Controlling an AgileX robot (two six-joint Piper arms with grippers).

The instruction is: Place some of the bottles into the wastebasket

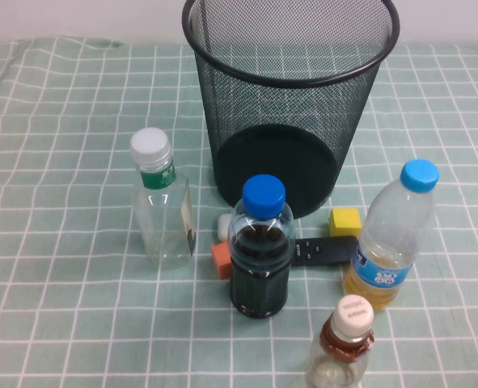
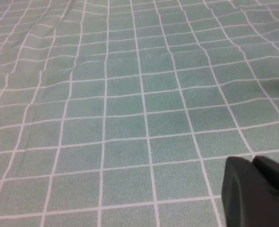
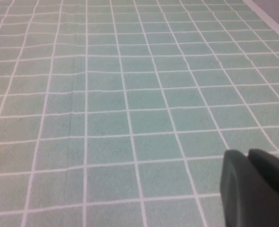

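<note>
**Two clear bottles wait by the bin**

Two clear bottles stand on the green checked cloth (image 1: 52,267). The squarish bottle (image 1: 162,202) is left of the wastebasket (image 1: 291,97). The small bottle (image 1: 344,343) is nearest the robot. The left gripper (image 2: 257,191) and right gripper (image 3: 257,187) hang over bare cloth, fingers pressed together, holding nothing.

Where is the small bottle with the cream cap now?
In the high view, the cream-capped bottle stands at the table's near edge, right of centre, just in front of the dark-liquid bottle and yellow-liquid bottle.
</note>
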